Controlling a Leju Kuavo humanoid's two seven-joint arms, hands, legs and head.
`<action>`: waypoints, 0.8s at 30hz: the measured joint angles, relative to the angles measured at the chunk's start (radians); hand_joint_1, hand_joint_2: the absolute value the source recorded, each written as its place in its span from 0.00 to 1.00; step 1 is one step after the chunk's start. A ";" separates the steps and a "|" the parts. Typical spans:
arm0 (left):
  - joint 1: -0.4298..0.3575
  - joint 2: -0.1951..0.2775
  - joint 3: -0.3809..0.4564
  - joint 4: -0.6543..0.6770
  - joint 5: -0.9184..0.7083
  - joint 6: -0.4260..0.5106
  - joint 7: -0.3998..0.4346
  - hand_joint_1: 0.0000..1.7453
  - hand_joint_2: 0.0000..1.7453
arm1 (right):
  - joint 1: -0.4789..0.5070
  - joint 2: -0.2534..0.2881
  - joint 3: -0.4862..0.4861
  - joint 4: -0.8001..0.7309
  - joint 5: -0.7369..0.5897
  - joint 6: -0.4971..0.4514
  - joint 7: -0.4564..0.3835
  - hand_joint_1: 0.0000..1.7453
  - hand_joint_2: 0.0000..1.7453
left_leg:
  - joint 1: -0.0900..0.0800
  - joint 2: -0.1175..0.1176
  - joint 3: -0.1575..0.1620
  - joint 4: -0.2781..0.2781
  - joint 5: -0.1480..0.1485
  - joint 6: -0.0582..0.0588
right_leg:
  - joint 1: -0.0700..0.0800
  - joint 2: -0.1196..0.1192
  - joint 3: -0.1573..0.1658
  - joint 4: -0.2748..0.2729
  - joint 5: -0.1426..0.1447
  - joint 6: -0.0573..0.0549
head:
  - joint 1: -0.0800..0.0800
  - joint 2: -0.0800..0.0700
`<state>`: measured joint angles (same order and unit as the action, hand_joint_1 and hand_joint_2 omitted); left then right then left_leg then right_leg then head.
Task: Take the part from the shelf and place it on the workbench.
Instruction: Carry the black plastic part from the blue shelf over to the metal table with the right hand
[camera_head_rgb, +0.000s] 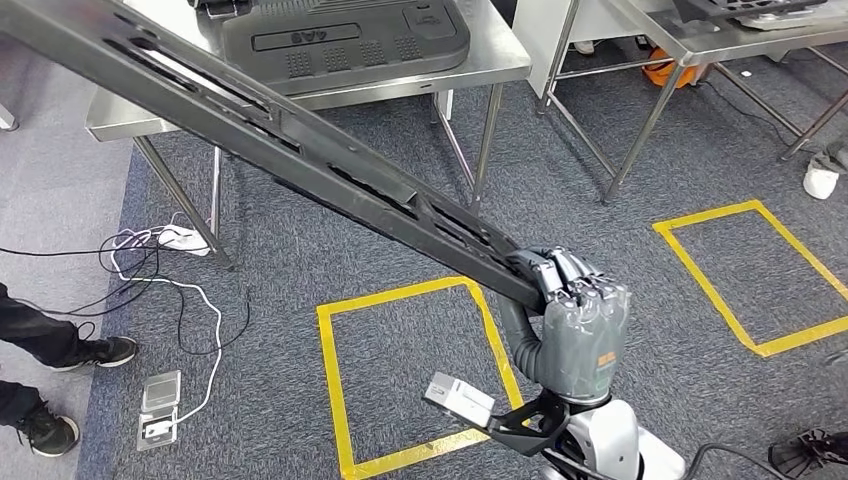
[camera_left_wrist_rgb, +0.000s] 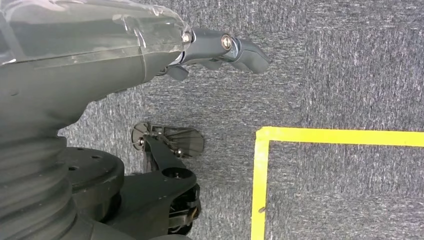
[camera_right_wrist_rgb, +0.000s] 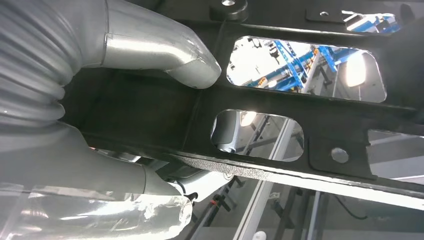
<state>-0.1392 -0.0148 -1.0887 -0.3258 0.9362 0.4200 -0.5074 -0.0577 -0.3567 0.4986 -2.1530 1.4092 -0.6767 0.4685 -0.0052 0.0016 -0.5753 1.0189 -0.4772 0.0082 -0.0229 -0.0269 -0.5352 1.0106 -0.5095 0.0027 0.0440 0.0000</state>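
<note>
While the right hand (camera_head_rgb: 575, 300) grips one end of the long black slotted metal part (camera_head_rgb: 300, 150), the part slants up and away from it, over the grey carpeted floor (camera_head_rgb: 620, 230).

In the head view the right hand's fingers are wrapped over the near end of the part, and the far end crosses in front of the stainless steel workbench (camera_head_rgb: 480, 75) well beyond the hand; whether it touches the bench edge cannot be told. In the right wrist view the grey thumb (camera_right_wrist_rgb: 170, 55) lies against the part's dark face, just beside its rounded cut-outs. A yellow tape square (camera_head_rgb: 335, 380) marks the carpet below and just beside the hand. In the left wrist view the left hand (camera_left_wrist_rgb: 220, 50) hangs over carpet near a yellow tape corner (camera_left_wrist_rgb: 262, 137), fingers held out, holding nothing.
</note>
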 joint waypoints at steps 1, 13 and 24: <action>0.000 0.000 0.000 0.000 0.000 0.000 0.000 0.00 1.00 | 0.000 0.000 0.000 0.000 0.000 0.000 0.000 1.00 1.00 | 0.000 0.000 0.000 0.000 0.000 0.001 | 0.000 0.000 0.000 -0.001 0.000 0.002 | 0.000 0.000; -0.003 0.008 0.000 0.000 -0.003 -0.014 0.000 0.00 1.00 | 0.000 0.005 0.000 0.004 -0.001 0.016 -0.001 1.00 1.00 | 0.024 -0.007 0.050 -0.062 0.013 0.013 | -0.015 0.022 -0.125 0.229 -0.077 0.047 | 0.013 0.000; -0.011 0.016 0.000 0.001 -0.006 -0.023 0.002 0.00 1.00 | 0.006 0.006 0.000 0.021 -0.034 0.001 0.000 1.00 1.00 | 0.041 -0.012 -0.003 0.105 -0.087 -0.056 | -0.016 0.032 -0.037 0.043 -0.005 0.004 | 0.000 0.000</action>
<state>-0.1503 0.0015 -1.0887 -0.3250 0.9301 0.3969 -0.5051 -0.0519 -0.3511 0.4990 -2.1319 1.3747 -0.6761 0.4683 0.0360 -0.0100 -0.5778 1.1239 -0.5647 -0.0482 -0.0388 0.0051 -0.5719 1.0532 -0.5148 0.0069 0.0439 0.0000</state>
